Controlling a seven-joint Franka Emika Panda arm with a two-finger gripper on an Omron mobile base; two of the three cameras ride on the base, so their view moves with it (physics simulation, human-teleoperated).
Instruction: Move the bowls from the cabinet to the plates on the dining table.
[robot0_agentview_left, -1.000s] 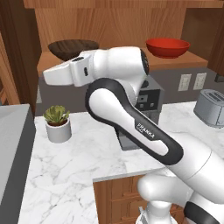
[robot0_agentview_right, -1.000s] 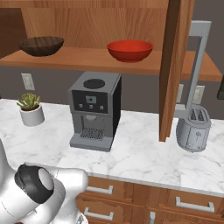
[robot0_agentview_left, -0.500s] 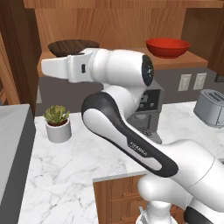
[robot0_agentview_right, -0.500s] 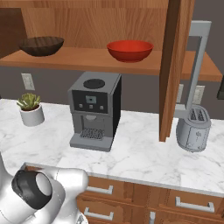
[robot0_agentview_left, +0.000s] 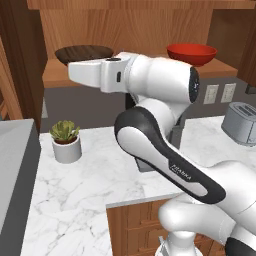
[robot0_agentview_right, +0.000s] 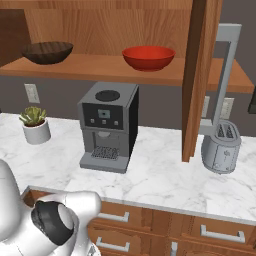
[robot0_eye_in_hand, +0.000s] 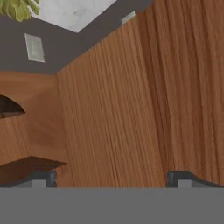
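A dark brown wood-grain bowl (robot0_agentview_left: 84, 52) (robot0_agentview_right: 47, 51) rests at the left of the open cabinet's shelf (robot0_agentview_right: 100, 67). A glossy red bowl (robot0_agentview_left: 192, 53) (robot0_agentview_right: 148, 57) stands further right on the same shelf. My gripper (robot0_agentview_left: 71, 72) hangs at shelf height just in front of and below the brown bowl, pointing left. In the hand view the gripper (robot0_eye_in_hand: 111, 178) is open, its tips far apart with nothing between them, facing a wooden cabinet panel (robot0_eye_in_hand: 131, 100). The plates and the dining table are out of view.
On the marble counter (robot0_agentview_right: 165, 175) stand a coffee machine (robot0_agentview_right: 107, 125), a toaster (robot0_agentview_right: 221, 147) and a potted plant (robot0_agentview_left: 66, 141). An open cabinet door (robot0_agentview_right: 200, 75) with a grey bar handle (robot0_agentview_right: 225, 75) hangs right of the red bowl. Drawers (robot0_agentview_right: 215, 232) run below.
The hand has risen a little to shelf level and shifted right toward the brown bowl, while the forearm swung in. Both bowls stayed put and the gripper stayed open.
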